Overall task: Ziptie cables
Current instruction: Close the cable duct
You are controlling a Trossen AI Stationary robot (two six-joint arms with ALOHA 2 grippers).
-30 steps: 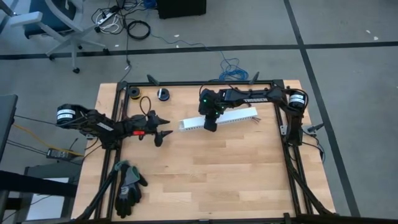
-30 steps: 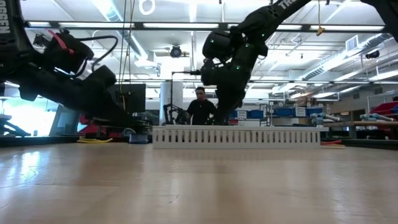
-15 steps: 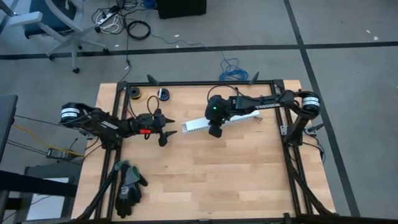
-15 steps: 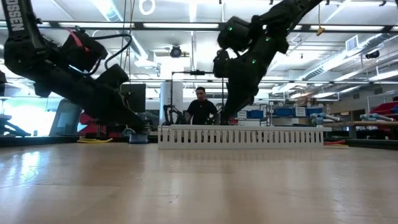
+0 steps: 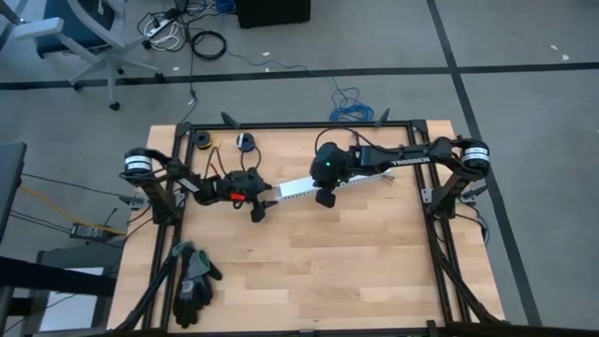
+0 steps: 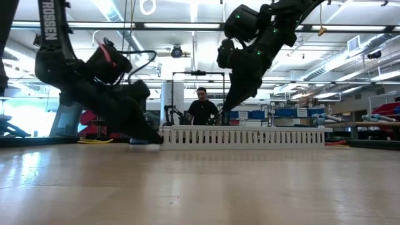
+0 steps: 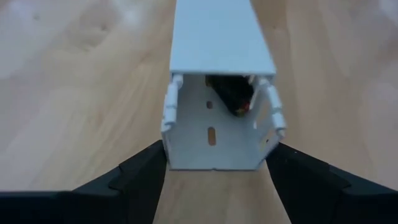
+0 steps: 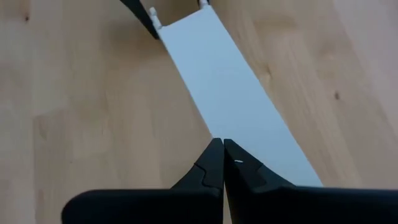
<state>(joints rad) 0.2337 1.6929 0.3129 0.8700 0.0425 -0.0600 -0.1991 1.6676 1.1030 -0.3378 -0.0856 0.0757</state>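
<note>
A long white slotted duct (image 5: 332, 181) with a closed lid lies on the table, running left to right. A few thin wires (image 5: 386, 179) show at its right end. These may be the cables. Something dark with an orange spot (image 7: 233, 96) sits inside the duct's left end. My left gripper (image 5: 267, 197) is open at that end (image 7: 214, 134), one finger on either side. My right gripper (image 8: 222, 143) is shut over the lid's near edge. In the low view its tips (image 6: 227, 114) end a little above the duct. My left gripper comes slanting down from the table's left, along the duct, which rests on the table. Its fingertips (image 7: 158, 155) stand right against the two lower corners of the duct's left end. Whether they touch it, I cannot tell.
A pair of black gloves (image 5: 194, 278) lies near the table's front left. Small spools (image 5: 245, 142) sit at the far edge. A black frame (image 5: 299, 125) rims the table. A person (image 6: 201, 107) stands in the room beyond.
My left gripper has moved toward the table's right, up to the duct's left end, and stayed open. My right gripper, still shut, has moved a little toward the right and upward over the lid. The duct's left end has shifted slightly to the right.
</note>
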